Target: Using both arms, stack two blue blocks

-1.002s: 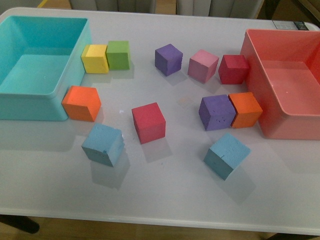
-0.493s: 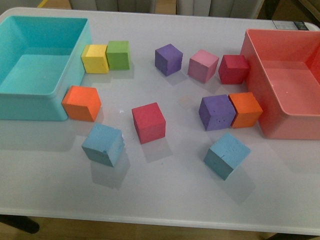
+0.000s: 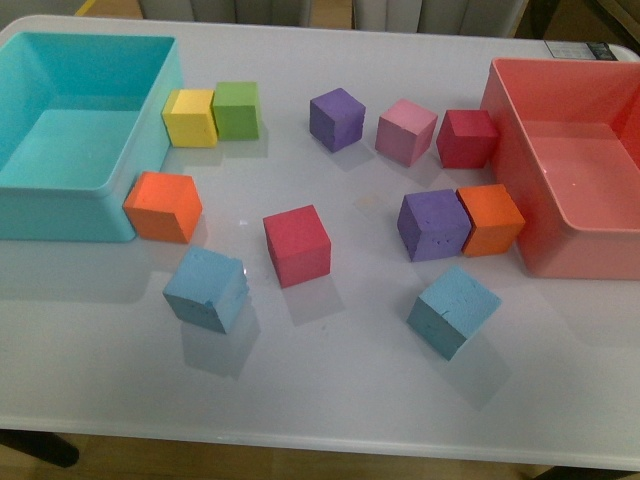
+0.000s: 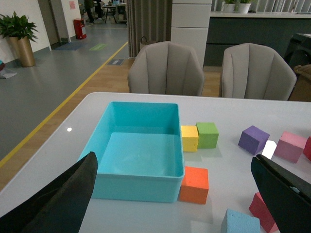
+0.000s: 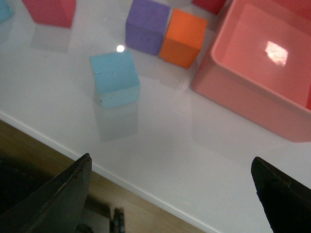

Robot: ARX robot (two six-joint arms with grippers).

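Two sky-blue foam blocks lie apart on the white table in the front view. One blue block (image 3: 206, 289) sits front left, the other blue block (image 3: 453, 310) front right. Neither arm shows in the front view. My left gripper (image 4: 177, 194) is open and empty above the table's left side, with the left blue block (image 4: 245, 223) low at the right of its view, by its right black finger. My right gripper (image 5: 170, 194) is open and empty over the table's front edge, with the right blue block (image 5: 114, 78) ahead of it.
A turquoise bin (image 3: 110, 190) stands at the left, a coral bin (image 3: 520, 230) at the right. Orange (image 3: 164, 206), red (image 3: 297, 244), purple (image 3: 433, 224), orange (image 3: 490, 219), yellow (image 3: 190, 117), green (image 3: 236, 109), purple (image 3: 336, 118), pink (image 3: 406, 131) and dark red (image 3: 466, 138) cubes lie between.
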